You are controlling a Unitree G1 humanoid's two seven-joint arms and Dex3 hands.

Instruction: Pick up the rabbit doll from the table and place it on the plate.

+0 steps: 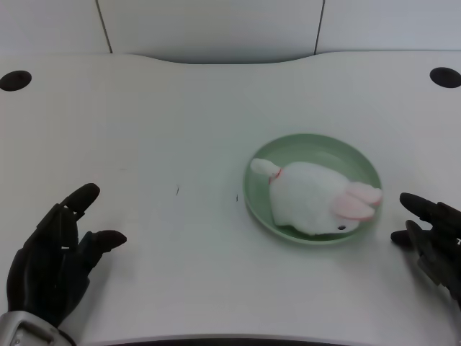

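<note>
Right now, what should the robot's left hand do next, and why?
Probably nothing more than stay back and rest. The rabbit doll already lies on the green plate, with nothing holding it. The left hand is empty, its fingers apart, raised above the table's near edge, well apart from the plate. The job looks finished, so reaching in again would only risk knocking the doll off.

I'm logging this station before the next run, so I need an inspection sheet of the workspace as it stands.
Surface: white table, two faint dark specks near the middle.
Job's things: rabbit doll lies on the green plate, inside its rim.
Clutter: nothing seen.
Hands: left hand open, empty, at the near left edge; right hand at the right edge, apart from the plate.
Cables: nothing seen; two dark round ports at the far corners.
Surroundings: pale wall panels behind the table.
</note>
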